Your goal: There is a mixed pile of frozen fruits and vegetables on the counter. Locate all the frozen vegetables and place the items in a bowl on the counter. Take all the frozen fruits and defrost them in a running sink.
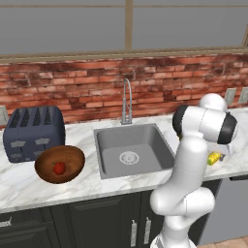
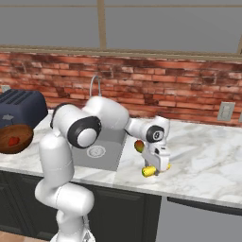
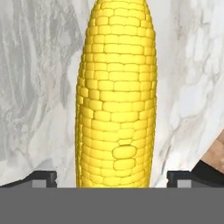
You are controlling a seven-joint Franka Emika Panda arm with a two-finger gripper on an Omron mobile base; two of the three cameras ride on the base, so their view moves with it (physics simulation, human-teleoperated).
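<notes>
Over the corn cob point(image 3: 116, 92), the gripper point(image 3: 111, 178) stands apart, fingertips straddling it to permit clamping.

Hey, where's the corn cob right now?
The corn cob lies on the marble counter right of the sink, directly under the open gripper, between its two fingertips in the hand view.

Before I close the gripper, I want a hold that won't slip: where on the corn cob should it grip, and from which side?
Grip the corn cob across its thick middle, coming straight down from above. It lies flat on the counter, and its long axis runs between the open gripper fingertips, so they should close on its rounded sides. The tapered ends would likely slip.
</notes>
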